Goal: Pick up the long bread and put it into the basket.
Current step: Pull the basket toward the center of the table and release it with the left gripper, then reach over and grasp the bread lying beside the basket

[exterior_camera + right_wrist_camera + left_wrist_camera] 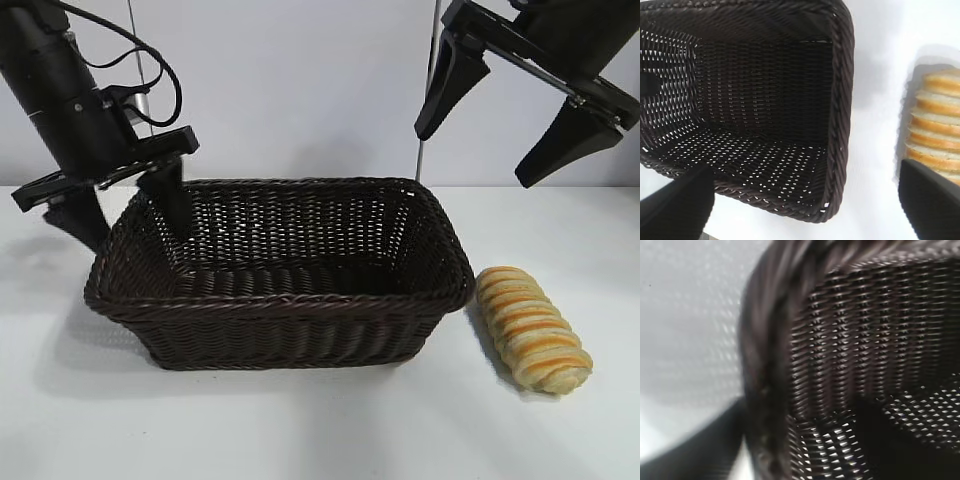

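The long bread (532, 328), a golden-tan loaf with cream and orange-brown ridges, lies on the white table just right of the basket; it also shows in the right wrist view (937, 130). The dark brown wicker basket (280, 305) stands in the middle and holds nothing. My right gripper (475, 155) hangs open and empty high above the basket's right end, and its view takes in the basket rim (840, 100). My left gripper (135, 235) is open and straddles the basket's left rim (760, 365), with one finger inside and one outside.
The white table (300, 430) runs in front of and to both sides of the basket. A pale wall stands behind. Thin upright rods (133, 60) rise at the back behind the arms.
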Robot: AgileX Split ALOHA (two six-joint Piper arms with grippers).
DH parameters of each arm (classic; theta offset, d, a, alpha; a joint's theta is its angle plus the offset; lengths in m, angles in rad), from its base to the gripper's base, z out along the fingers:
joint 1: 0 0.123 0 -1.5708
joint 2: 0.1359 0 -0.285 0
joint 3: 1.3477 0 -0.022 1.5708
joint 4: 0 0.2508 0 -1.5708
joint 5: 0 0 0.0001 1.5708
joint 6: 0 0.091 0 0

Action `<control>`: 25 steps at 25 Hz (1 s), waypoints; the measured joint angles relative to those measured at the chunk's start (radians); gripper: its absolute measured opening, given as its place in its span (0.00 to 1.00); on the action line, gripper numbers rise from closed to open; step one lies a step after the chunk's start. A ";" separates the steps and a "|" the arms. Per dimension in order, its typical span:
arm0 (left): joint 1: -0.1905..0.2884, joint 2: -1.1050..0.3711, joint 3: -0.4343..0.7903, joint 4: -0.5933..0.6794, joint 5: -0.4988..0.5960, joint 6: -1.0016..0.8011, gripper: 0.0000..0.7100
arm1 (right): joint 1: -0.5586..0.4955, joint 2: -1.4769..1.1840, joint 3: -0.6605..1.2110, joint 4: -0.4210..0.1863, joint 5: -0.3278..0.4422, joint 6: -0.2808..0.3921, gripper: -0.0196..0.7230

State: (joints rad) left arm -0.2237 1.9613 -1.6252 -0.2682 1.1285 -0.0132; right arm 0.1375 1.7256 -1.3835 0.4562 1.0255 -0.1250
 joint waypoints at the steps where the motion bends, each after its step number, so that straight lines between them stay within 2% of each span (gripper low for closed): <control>1: 0.004 -0.011 -0.023 0.038 0.015 -0.004 0.97 | 0.000 0.000 0.000 0.000 0.000 0.000 0.96; 4: 0.053 -0.020 -0.103 0.158 0.075 -0.009 0.98 | 0.000 0.000 0.000 0.000 0.000 0.000 0.96; 8: 0.199 -0.020 -0.173 0.289 0.096 -0.011 0.98 | 0.000 0.000 0.000 0.000 0.000 0.000 0.96; 11: 0.326 -0.020 -0.182 0.318 0.099 -0.007 0.98 | 0.000 0.000 0.000 0.000 0.000 0.000 0.96; 14: 0.423 -0.027 -0.182 0.319 0.102 -0.005 0.98 | 0.000 0.000 0.000 0.000 0.000 0.000 0.96; 16: 0.470 -0.052 -0.182 0.293 0.104 0.013 0.98 | 0.000 0.000 0.000 0.000 0.001 0.000 0.96; 19: 0.516 -0.155 -0.182 0.228 0.106 0.056 0.98 | 0.000 0.000 0.000 -0.003 0.003 0.000 0.96; 25: 0.522 -0.503 -0.182 0.109 0.116 0.115 0.98 | 0.000 0.000 0.000 -0.018 0.003 0.000 0.96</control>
State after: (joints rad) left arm 0.2980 1.4580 -1.8068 -0.1594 1.2447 0.1022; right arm 0.1375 1.7256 -1.3835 0.4378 1.0287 -0.1250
